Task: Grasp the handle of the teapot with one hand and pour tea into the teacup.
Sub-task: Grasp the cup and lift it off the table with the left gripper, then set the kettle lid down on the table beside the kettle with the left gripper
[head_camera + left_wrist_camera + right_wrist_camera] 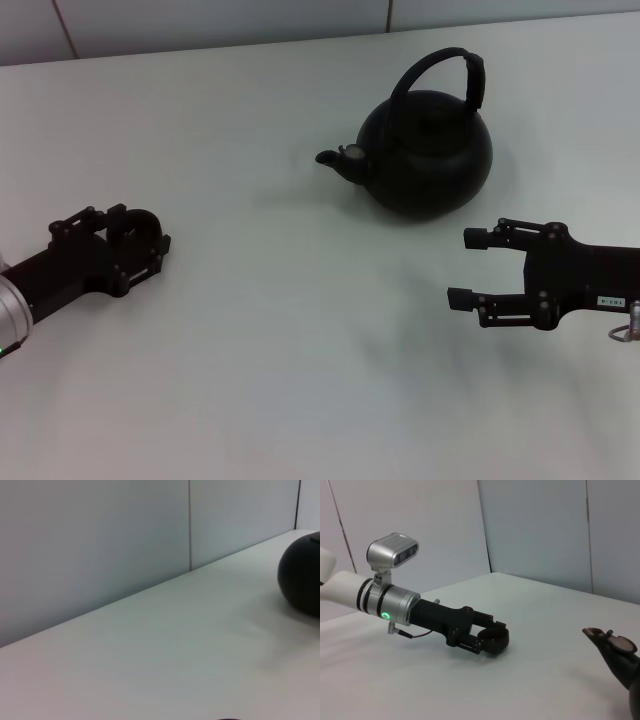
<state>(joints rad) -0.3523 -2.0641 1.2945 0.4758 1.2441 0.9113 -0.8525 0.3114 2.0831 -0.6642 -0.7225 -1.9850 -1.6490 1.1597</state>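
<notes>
Reaching low over the white bench [250,330] from the left, the left hand [140,240] has its fingers clamped around the teacup [495,641], mostly hidden between them. The right hand [468,268] hovers fingers apart, just in front of the teapot [428,152]. The teapot stands upright at the far middle, handle [440,72] arched above, spout towards the left hand.
</notes>
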